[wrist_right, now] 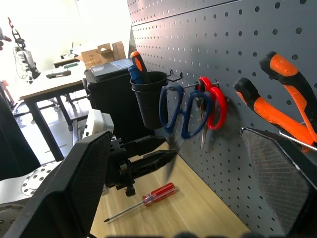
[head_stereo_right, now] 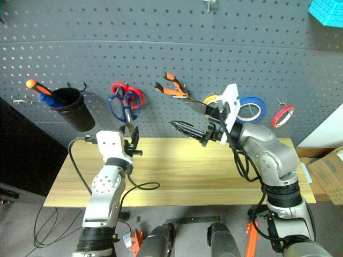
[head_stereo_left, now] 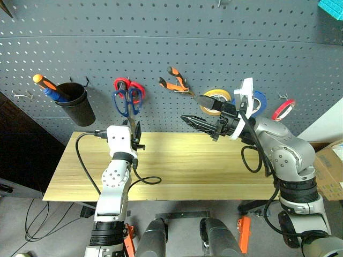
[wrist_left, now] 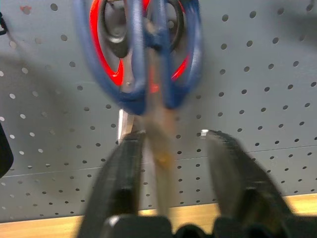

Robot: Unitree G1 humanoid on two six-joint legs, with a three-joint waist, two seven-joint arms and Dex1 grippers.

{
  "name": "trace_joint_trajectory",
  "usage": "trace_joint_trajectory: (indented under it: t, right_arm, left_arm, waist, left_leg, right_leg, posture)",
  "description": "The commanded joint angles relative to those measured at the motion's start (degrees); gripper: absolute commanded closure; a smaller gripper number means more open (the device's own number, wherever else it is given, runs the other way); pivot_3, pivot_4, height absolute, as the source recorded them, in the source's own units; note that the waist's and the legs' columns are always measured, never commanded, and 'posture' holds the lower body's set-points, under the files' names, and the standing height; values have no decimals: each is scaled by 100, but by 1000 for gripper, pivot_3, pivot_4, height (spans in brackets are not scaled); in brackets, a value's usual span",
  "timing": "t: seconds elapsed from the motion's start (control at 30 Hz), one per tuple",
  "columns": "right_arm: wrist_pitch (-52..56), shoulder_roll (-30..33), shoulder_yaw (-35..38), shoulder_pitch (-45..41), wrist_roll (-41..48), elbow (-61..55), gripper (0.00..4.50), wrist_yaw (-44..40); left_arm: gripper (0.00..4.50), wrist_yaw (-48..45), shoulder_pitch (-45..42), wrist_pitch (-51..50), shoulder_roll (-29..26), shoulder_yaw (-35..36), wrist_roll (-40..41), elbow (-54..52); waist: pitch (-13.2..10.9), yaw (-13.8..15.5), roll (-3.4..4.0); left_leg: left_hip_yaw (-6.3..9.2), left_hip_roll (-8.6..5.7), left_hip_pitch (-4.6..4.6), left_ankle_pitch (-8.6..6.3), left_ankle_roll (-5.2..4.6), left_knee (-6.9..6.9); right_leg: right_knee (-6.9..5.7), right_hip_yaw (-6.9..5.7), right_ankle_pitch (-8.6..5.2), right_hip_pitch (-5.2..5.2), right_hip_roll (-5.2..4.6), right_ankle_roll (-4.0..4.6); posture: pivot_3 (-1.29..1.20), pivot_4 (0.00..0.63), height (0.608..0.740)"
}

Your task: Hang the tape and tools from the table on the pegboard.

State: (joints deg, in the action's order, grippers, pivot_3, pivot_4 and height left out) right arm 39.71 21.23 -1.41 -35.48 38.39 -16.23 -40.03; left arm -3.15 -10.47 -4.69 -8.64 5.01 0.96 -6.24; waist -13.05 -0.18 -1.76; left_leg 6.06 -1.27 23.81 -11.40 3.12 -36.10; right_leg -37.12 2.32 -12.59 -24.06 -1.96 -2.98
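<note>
Blue-handled scissors (head_stereo_left: 126, 101) on pegboard (head_stereo_left: 177, 48) hook, blades between left gripper (wrist_left: 171, 148) jaws, part open, no grip. Rigid, light, swingy. Right gripper (head_stereo_left: 199, 113) wide open, empty. Screwdriver (wrist_right: 143, 199) next: slim, rolls; grab handle.

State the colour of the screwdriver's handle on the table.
Red, translucent; the screwdriver shows best in the right wrist view.

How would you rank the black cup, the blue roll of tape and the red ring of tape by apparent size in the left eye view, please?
1. black cup, clearly the largest.
2. blue roll of tape, though the right arm hides part of it.
3. red ring of tape, thinnest and smallest, but close to the blue roll.
</note>
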Motion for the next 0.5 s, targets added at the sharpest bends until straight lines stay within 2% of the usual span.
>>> trace_joint_trajectory:
  t: [0.03,0.1,0.13,0.5]
  right_arm:
    - [-14,20,69,-87,96,-225,0,-13]
    - [-16,18,66,-87,94,-225,0,-11]
    - [-18,17,65,-87,92,-224,0,-12]
    - [-74,105,-14,60,40,-340,0,-127]
  left_arm:
    - [888,-15,-49,107,-1,33,43,-218]
    - [170,-10,-53,104,4,23,50,-233]
    - [27,-13,-52,105,11,15,61,-242]
    - [27,-70,329,-336,47,-208,41,-563]
  waist:
    - [0,0,0]
    - [0,0,0]
    - [0,0,0]
    - [0,-2,0]
  left_leg:
    - [0,0,0,0,0,0]
    - [0,0,0,0,0,0]
    - [0,0,0,0,0,0]
    - [0,0,0,0,0,1]
  right_leg:
    - [0,0,0,0,0,0]
    - [0,0,0,0,0,0]
    - [0,0,0,0,0,-1]
    - [1,1,-1,0,0,-2]
  posture:
    - [31,187,740]
    - [32,188,740]
    - [32,188,740]
    - [30,188,740]
